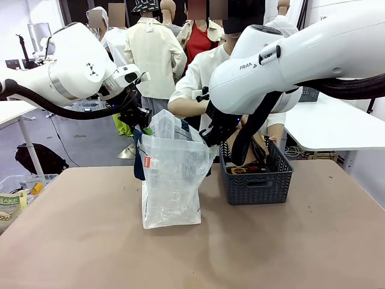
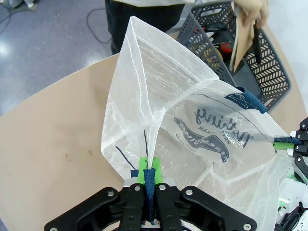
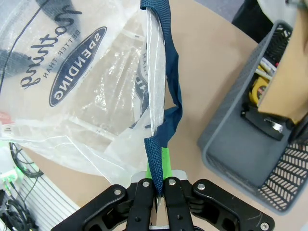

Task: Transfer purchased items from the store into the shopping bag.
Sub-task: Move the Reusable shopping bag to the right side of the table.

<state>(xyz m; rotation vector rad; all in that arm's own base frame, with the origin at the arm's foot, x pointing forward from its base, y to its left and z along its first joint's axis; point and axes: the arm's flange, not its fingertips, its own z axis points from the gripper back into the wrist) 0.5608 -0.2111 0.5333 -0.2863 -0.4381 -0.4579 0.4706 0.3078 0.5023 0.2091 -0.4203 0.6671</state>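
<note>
- My left gripper (image 2: 150, 179) has its jaws pressed together on a navy-blue woven strap handle (image 2: 149, 190) of the translucent whitish plastic shopping bag (image 2: 202, 125). The strap is pinched between my green pads (image 2: 143, 171).
- My right gripper (image 3: 156, 185) is likewise clamped tight on the bag's other navy strap (image 3: 168, 115), which rises out of my jaws and curves up along the bag's rim.
- Between my two holds the bag stands upright on the tan table (image 1: 78, 241) with its mouth pulled apart. A dark oval logo with lettering (image 3: 77, 86) shows on its side and a small red tag (image 1: 147, 161) on its left edge.
- The dark slate-grey latticed plastic basket (image 1: 258, 186) sits on the table just beside the bag, on my right.
- Inside the basket lie small loose tools and stationery, one of them yellow-orange with dark parts; finer detail I cannot tell.
- A person's hand (image 2: 252, 12) at the far side holds a flat tan piece (image 2: 243, 41) that reaches down into the basket.
</note>
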